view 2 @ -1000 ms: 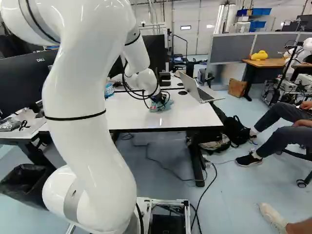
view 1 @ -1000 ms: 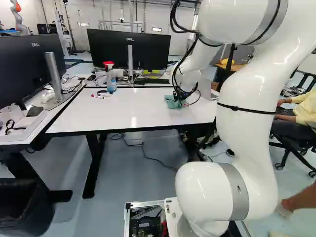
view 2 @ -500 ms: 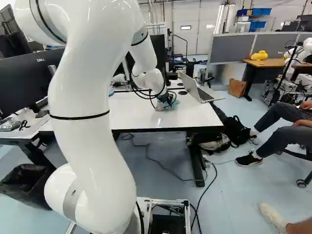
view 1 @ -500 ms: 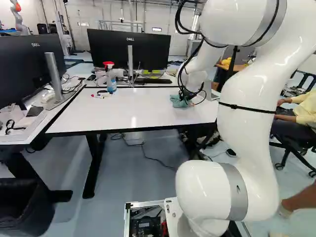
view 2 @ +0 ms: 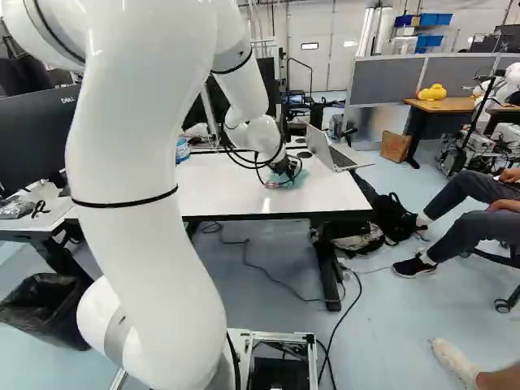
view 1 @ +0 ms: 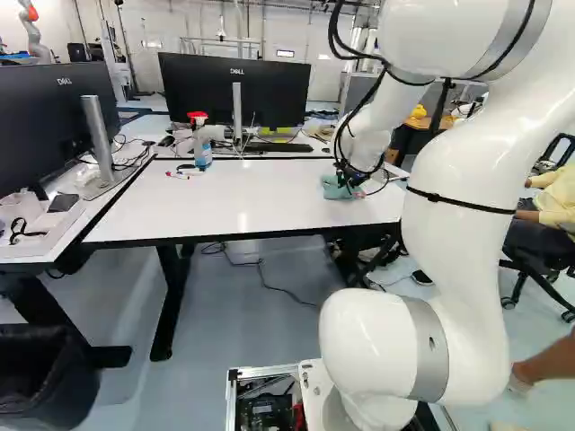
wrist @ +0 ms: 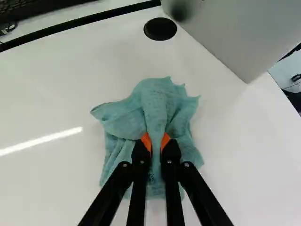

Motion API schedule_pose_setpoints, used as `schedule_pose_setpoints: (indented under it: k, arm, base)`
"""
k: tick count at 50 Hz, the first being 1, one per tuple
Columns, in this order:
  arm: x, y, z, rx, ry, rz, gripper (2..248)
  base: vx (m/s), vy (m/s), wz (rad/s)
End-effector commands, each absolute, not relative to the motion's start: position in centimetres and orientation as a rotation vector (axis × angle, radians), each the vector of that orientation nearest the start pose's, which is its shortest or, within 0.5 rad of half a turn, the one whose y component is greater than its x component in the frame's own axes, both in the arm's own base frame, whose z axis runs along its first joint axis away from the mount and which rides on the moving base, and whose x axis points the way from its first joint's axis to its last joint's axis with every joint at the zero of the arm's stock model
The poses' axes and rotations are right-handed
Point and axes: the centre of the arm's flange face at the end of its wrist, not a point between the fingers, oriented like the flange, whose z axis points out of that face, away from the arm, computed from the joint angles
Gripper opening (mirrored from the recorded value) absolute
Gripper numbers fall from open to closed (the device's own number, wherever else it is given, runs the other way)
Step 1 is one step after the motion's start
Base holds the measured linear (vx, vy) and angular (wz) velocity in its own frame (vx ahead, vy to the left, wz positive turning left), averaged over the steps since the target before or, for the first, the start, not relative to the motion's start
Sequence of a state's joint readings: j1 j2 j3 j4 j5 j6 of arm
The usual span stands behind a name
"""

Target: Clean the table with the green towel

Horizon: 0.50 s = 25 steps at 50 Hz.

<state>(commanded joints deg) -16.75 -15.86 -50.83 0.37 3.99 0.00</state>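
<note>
Pinching the green towel (wrist: 157, 101) between both orange pads (wrist: 146, 141), we hold it with our gripper (view 2: 284, 168) on the white table (view 1: 216, 202), near the laptop (view 2: 318, 146) and to its left. Well apart on that same side of the laptop, we see pens (view 1: 182, 176), then a spray bottle (view 1: 202, 151). Beyond the laptop stand a brown bag (view 2: 396, 147) and, farther off, a wooden desk (view 2: 443, 105) bearing something yellow (view 2: 432, 92).

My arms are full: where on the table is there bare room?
Between the pens and the towel, the table is bare, right to its near edge. Crowded: the end where the hand grips the towel near the laptop, and around the bottle.
</note>
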Motion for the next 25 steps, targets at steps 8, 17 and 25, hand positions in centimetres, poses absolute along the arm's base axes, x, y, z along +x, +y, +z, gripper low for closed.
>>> schedule_pose_setpoints:
  k: [8,17,25]
  arm:
    - [49.3,-15.1,40.7,-3.024,0.463,-1.059,40]
    - [47.9,-14.2,40.7,-3.026,0.448,-1.049,40]
    - [46.9,-13.0,40.7,-3.026,0.421,-1.042,40]
  base:
    - [0.000,0.000,0.000]
    - [0.000,0.000,0.000]
    - [0.000,0.000,0.000]
